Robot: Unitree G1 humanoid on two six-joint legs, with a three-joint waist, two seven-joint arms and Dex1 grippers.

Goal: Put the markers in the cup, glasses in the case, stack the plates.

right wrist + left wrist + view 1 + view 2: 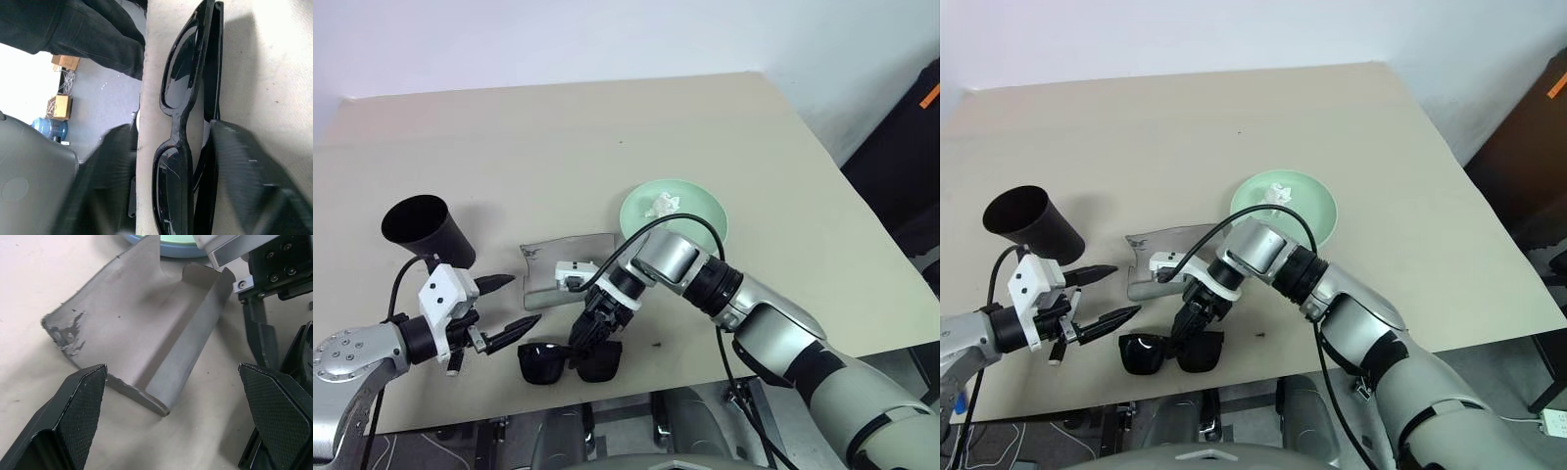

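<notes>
Sunglasses (570,361) lie folded at the near edge of the table (607,157), lenses facing the edge. My right gripper (590,336) points down onto their bridge from the far side; in the right wrist view one finger (244,171) stands on the table side of the frame and the other finger (105,171) hangs past the table edge, so the frame sits between them. I cannot tell whether the fingers are pressing the frame or only straddling it.

Grey case (563,264) lies open just beyond the sunglasses, its paler lining facing up, one corner of the flap scuffed. My right wrist passes above its near end.

My left gripper (509,305) hovers just left of the case and the sunglasses, fingers spread wide and holding nothing, tips aimed toward the case. In the left wrist view the open case lies between its two fingers (78,406).

Black cup (426,233) stands on the table beyond my left gripper, upright, its open top facing up; I cannot see its inside well enough to say what it holds.

Mint green plate (695,211) sits beyond the case to the right, crumpled white tissue (663,205) on it. In the left wrist view a light blue plate (146,241) shows as a rim under the green one, so the two are stacked.
</notes>
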